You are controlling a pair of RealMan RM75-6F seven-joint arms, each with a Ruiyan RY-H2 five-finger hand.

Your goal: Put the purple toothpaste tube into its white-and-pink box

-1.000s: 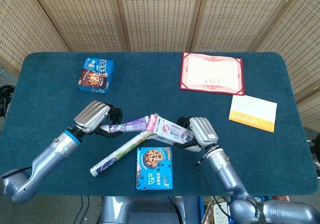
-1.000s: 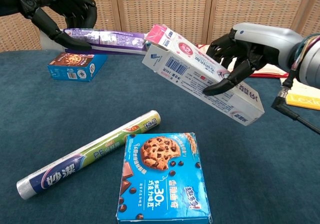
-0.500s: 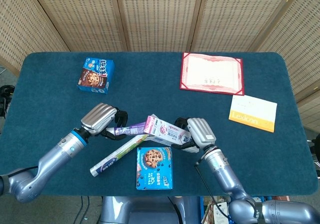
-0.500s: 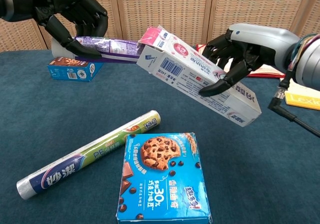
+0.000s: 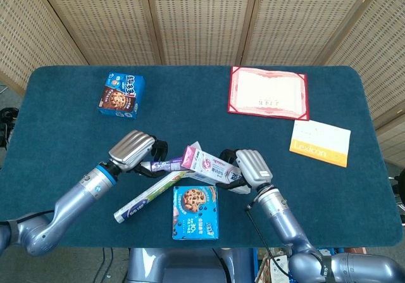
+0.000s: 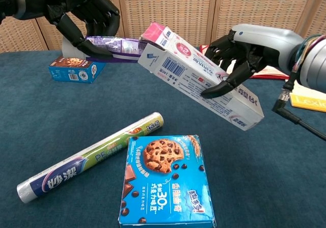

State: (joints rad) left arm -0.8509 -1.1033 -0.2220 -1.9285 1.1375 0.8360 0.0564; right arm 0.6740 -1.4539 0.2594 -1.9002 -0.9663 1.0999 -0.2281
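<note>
Now purple toothpaste tube [image 6: 114, 45] gripped in left hand [image 6: 84, 11], tip at box [image 6: 201, 77] clutched by right hand [image 6: 239, 52].

You get bright, even, sharp views; soft shadows lie under the boxes, small glints on the purple tube.

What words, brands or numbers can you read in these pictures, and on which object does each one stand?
"Lexicon": yellow-and-white card, head view.
"30%": front cookie box, among Chinese print I cannot make out.
"PE": cling-film roll, chest view; its other lettering is unclear.
Toothpaste box: barcode and print too small.
Purple toothpaste tube: blurred.
Far cookie box: blurred.
Red-bordered certificate: too small.
</note>
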